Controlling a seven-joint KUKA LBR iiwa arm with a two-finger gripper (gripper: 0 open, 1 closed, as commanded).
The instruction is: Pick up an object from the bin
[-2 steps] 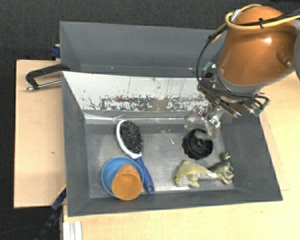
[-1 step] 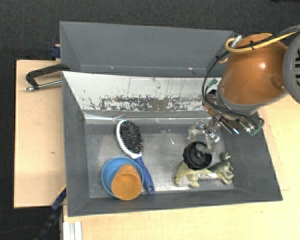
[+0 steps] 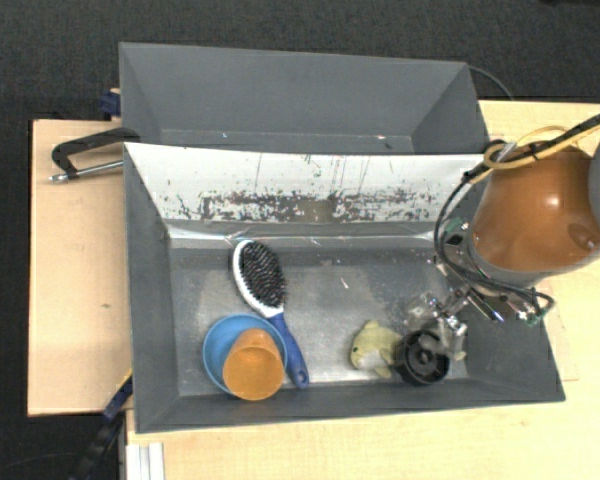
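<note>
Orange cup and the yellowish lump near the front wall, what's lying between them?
In the camera view, the hairbrush's blue handle lies between the orange cup and the yellowish lump; otherwise bare bin floor.

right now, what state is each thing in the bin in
hairbrush: lying flat, bristles up, blue handle toward the near wall
blue cup: near-left corner, touching the brush handle
orange cup: overlapping the blue cup, nested or just on it, can't tell
yellowish soft thing: slumped on the floor, against the black one
black round thing: lying flat, under the gripper
gripper: low over the black round thing
</note>
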